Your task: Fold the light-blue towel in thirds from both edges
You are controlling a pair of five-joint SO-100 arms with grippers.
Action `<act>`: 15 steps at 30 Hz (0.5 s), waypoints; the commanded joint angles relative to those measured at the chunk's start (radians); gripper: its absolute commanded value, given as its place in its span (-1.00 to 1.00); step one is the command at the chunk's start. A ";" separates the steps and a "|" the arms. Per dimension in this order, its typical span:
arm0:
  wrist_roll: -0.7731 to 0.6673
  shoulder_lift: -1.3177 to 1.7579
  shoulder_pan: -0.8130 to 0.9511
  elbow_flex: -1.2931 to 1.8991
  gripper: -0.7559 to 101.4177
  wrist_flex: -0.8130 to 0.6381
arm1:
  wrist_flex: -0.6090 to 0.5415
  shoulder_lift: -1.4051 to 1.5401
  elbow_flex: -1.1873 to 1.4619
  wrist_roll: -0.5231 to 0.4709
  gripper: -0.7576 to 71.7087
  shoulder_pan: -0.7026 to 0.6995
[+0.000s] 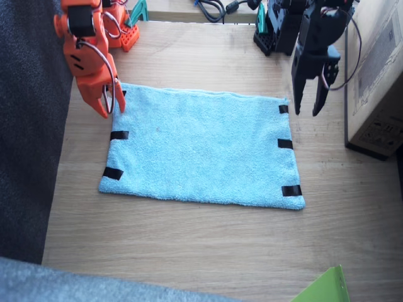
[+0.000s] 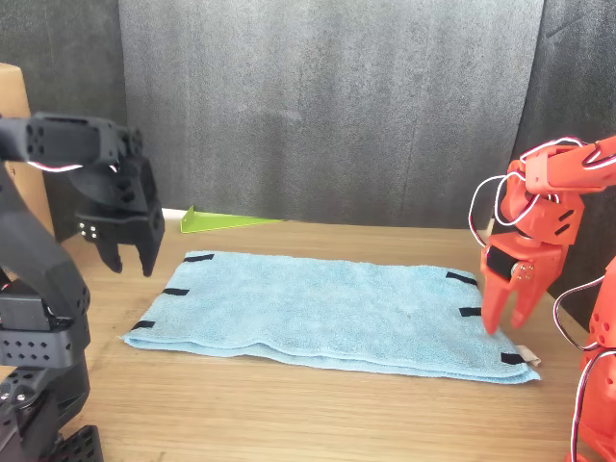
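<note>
Fixed view: towel (image 1: 201, 148) flat on table (image 1: 208, 251); right claw (image 1: 108, 108) and left claw (image 1: 307, 108) both apart, empty.

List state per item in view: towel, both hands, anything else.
light-blue towel: flat, unfolded, on the table.
edges: both flat, tape strips showing.
right hand: orange, over the towel's far corner, fingers slightly apart, holding nothing.
left hand: black, open, above the table just off the other far corner.
cardboard box: upright at the table edge.
</note>
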 commanded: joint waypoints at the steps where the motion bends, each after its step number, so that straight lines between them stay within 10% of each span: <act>1: 0.009 -0.026 -0.012 -0.060 -0.53 0.012 | 0.017 0.028 -0.003 0.006 -0.38 0.011; 15: 0.000 -0.129 -0.094 -0.054 -0.51 0.015 | 0.044 0.054 -0.003 -0.003 -0.37 0.003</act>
